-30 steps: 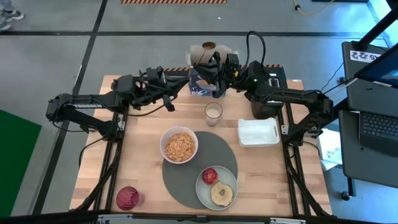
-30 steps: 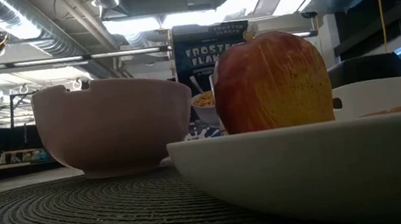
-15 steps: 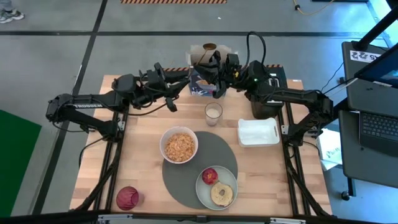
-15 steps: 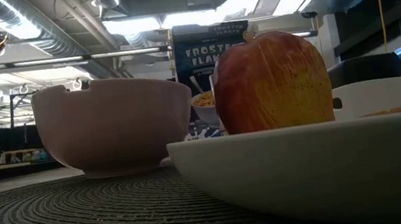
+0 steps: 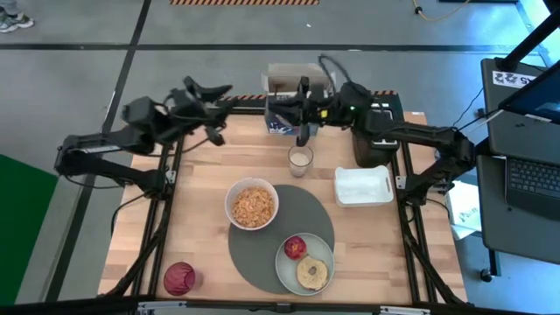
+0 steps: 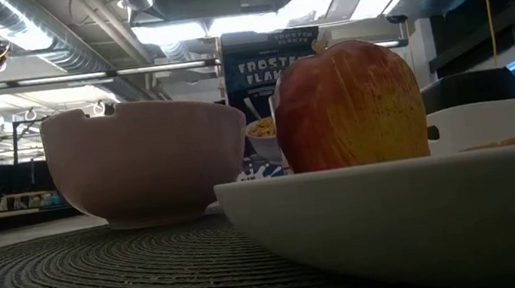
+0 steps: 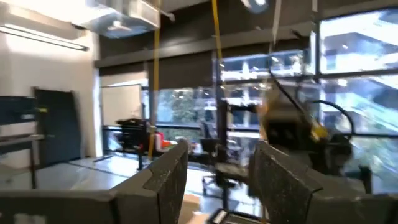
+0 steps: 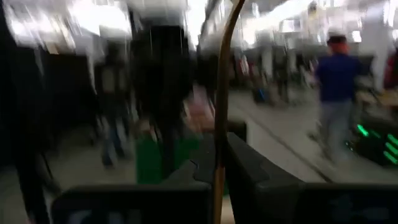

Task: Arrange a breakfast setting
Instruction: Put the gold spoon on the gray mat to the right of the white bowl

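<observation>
A white bowl (image 5: pixel 252 204) of cereal and a pale-green plate (image 5: pixel 304 262) rest on the round dark-grey mat (image 5: pixel 280 229). A red apple (image 5: pixel 295 246) and a bagel half (image 5: pixel 313 273) lie on the plate. The glass of milk (image 5: pixel 300 159) stands beyond the mat, with the blue cereal box (image 5: pixel 280 121) upright behind it. My right gripper (image 5: pixel 302 118) hovers over the table's far side between box and glass, shut on the gold spoon (image 8: pixel 219 112). My left gripper (image 5: pixel 210 109) is open with nothing between its fingers, above the far left of the table. My right gripper pinches the spoon's thin gold handle (image 8: pixel 217 155) between its two fingers. The handle runs on past the fingers in a slight curve. Both ends of the spoon lie outside the wrist view, so which stretch of the handle it has cannot be told.
A white rectangular tray (image 5: pixel 363 185) lies right of the glass, and a black toaster (image 5: pixel 374 133) stands behind it. A dark-red round thing (image 5: pixel 180 278) sits at the near left corner. Bare wood (image 5: pixel 192 175) shows on the table's left half.
My left gripper has opened and drawn back from the cereal box toward the table's far left corner. My right gripper has stayed shut and turned, sinking a little lower, over the box and glass.
</observation>
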You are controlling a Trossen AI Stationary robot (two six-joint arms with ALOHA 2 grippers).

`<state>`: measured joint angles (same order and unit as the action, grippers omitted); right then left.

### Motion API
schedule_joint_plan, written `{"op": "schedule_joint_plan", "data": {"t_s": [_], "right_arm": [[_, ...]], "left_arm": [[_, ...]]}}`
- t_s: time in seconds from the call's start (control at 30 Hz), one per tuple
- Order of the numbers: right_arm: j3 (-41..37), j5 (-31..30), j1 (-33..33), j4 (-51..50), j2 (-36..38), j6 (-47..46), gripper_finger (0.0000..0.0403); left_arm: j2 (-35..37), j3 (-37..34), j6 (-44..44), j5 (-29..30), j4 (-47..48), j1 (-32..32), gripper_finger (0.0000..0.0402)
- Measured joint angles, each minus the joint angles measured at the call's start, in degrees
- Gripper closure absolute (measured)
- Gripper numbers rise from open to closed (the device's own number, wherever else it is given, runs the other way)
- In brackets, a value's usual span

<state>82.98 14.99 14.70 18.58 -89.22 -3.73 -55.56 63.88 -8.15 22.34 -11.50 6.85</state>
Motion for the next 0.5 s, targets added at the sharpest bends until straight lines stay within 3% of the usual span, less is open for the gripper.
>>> {"op": "schedule_joint_plan", "data": {"t_s": [0.27,0.33,0.5], "right_arm": [[10.75,-4.14,-2.96,-37.66,1.45,25.35,0.0387],[13.2,-2.76,-4.39,-44.1,1.09,32.06,0.0387],[14.05,2.78,-8.6,-55.12,0.75,59.68,0.0387]], "left_arm": [[8.95,0.04,0.03,4.62,11.66,1.52,0.0226],[10.29,0.04,0.14,4.34,13.88,2.28,0.0226],[11.19,0.04,0.17,3.71,16.91,3.83,0.0226]]}}
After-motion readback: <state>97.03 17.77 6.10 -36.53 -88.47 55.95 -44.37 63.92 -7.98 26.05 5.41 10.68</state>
